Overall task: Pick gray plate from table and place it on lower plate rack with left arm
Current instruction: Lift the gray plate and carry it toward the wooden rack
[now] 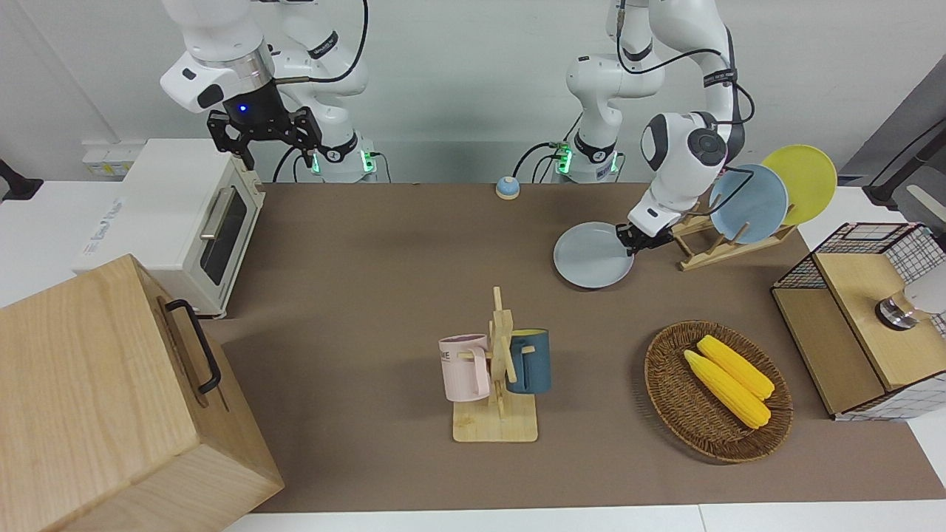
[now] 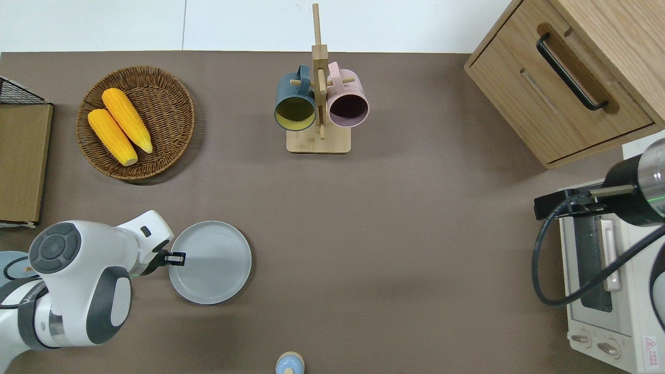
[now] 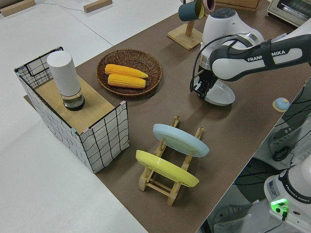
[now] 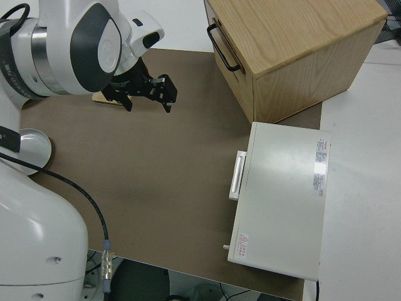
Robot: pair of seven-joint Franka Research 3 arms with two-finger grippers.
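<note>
Overhead view: round, smooth, low-rimmed gray plate (image 2: 213, 262).

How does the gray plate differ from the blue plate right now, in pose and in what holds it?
The gray plate lies about level by the left gripper, which is shut on its rim; the blue plate stands tilted on edge in the rack. The gray plate is paler, the blue plate a clearer sky blue. Nothing grips the blue plate. Both are round and similar in size.

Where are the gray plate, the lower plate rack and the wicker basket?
gray plate (image 2: 215, 265): overhead view, on its flat middle.
lower plate rack (image 3: 170, 187): left side view, on a wooden rail.
wicker basket (image 1: 669, 384): front view, on its woven wall.
</note>
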